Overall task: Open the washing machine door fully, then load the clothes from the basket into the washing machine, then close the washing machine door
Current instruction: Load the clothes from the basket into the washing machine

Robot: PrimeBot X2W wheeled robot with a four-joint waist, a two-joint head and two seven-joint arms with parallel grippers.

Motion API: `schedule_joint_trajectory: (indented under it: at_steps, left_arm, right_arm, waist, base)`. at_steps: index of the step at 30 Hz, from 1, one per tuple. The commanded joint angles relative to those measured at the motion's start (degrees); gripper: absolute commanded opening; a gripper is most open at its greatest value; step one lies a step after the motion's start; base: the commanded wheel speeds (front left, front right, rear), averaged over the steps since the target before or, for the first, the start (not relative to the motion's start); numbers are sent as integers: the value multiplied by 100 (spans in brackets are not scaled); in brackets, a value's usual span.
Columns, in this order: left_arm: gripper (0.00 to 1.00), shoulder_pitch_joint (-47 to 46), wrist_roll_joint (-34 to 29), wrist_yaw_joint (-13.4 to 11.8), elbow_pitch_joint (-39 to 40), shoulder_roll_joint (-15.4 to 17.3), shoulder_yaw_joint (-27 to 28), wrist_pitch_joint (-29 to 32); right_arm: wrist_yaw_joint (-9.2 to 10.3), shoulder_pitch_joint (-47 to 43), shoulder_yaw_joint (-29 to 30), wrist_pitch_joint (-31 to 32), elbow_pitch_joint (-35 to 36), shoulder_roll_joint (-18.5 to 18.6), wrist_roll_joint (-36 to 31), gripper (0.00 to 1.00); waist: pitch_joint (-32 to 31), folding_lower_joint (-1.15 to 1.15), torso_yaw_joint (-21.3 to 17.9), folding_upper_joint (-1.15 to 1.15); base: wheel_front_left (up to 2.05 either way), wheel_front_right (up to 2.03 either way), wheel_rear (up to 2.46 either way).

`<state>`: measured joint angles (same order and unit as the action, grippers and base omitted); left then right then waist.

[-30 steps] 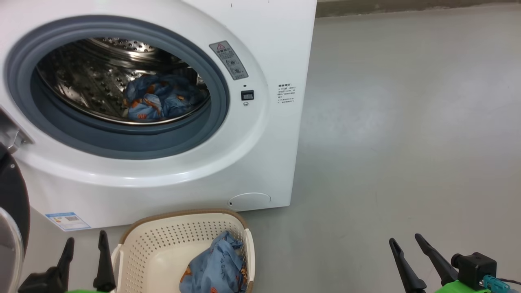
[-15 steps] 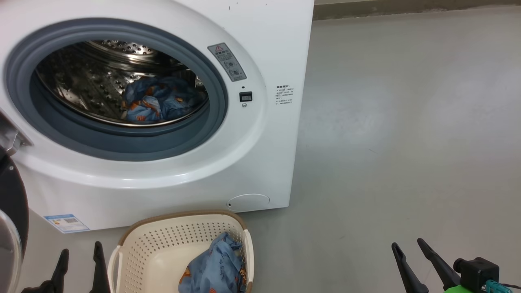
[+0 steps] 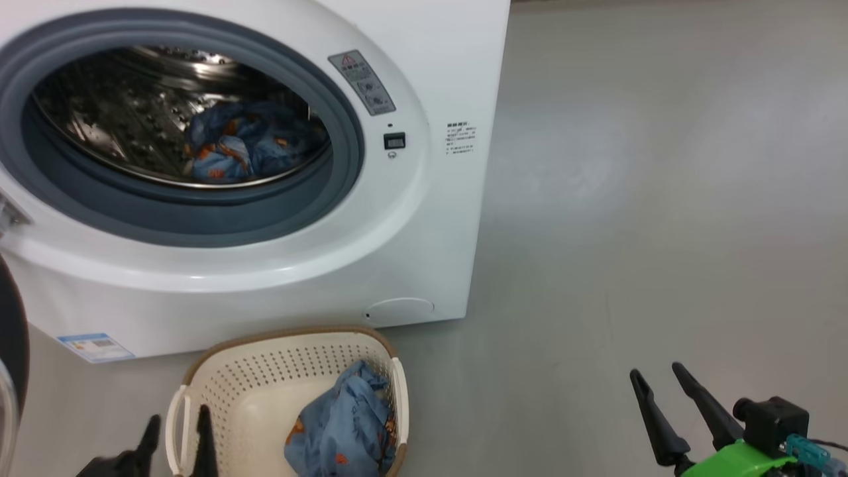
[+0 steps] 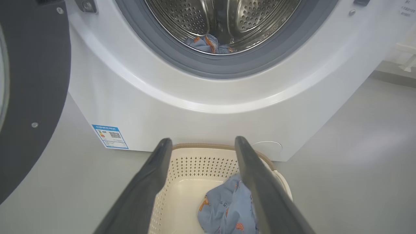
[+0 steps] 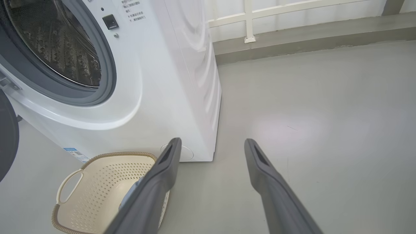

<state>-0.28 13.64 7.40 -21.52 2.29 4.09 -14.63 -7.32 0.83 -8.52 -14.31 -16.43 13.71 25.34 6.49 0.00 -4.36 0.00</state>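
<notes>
The left gripper (image 3: pixel 177 417) has its two dark fingers wide apart, and it holds nothing. In the head view its tips sit at the left handle of the basket (image 3: pixel 285 331). In the left wrist view the fingers point over the basket toward the washing machine (image 3: pixel 424 218). I cannot tell if they touch the basket.

The clothes in the basket (image 3: pixel 341 424) are a blue bundle with little orange-brown bears. They lie crumpled against the basket's right wall, on the side away from the left gripper's tips. In the left wrist view one finger hides part of the bundle. The rest of the basket's cream bottom is bare.

The right gripper (image 3: pixel 656 371) is open wide too, with nothing in it. It hangs over the grey floor (image 3: pixel 662 199), well apart from the basket and from the clothes.

The basket stands on the floor just in front of the washing machine, below its round opening. A small blue label (image 3: pixel 93 346) is on the machine's lower left corner, near the basket.

The washing machine door (image 4: pixel 32 81) is swung open to the left, and its black rim shows at the picture's edge. Inside the shiny steel drum (image 3: pixel 112 119), more blue clothes with bears (image 3: pixel 245 149) lie in a heap at the bottom, behind the grey rubber ring (image 3: pixel 199 218).
</notes>
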Motion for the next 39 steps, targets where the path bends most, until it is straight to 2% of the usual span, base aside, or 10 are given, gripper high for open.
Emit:
schedule_joint_trajectory:
  at_steps: [1,17,25,39]
  left_arm:
    - [100,-362,89,9,-72,79,67,-37]
    - [100,-2208,753,9,-2203,465,-1044,-37]
    - [100,-2959,1287,9,-3024,750,-2079,-37]
    - [100,-3836,2604,9,-3624,1137,-3943,-17]
  right_arm:
    - [-17,204,-81,-69,155,42,-38,100]
    - [-17,1161,-31,-69,319,-315,-225,100]
    - [-17,1585,-121,-69,378,-485,-281,100]
    - [-17,2011,-207,-69,491,-673,-375,100]
  waist:
    - [249,0,-7,0]
    - [1815,0,-261,0]
    - [2491,0,-460,0]
    - [3273,0,-698,0]
  base:
    - [0,0,0]
    - [0,0,0]
    - [0,0,0]
    - [0,0,0]
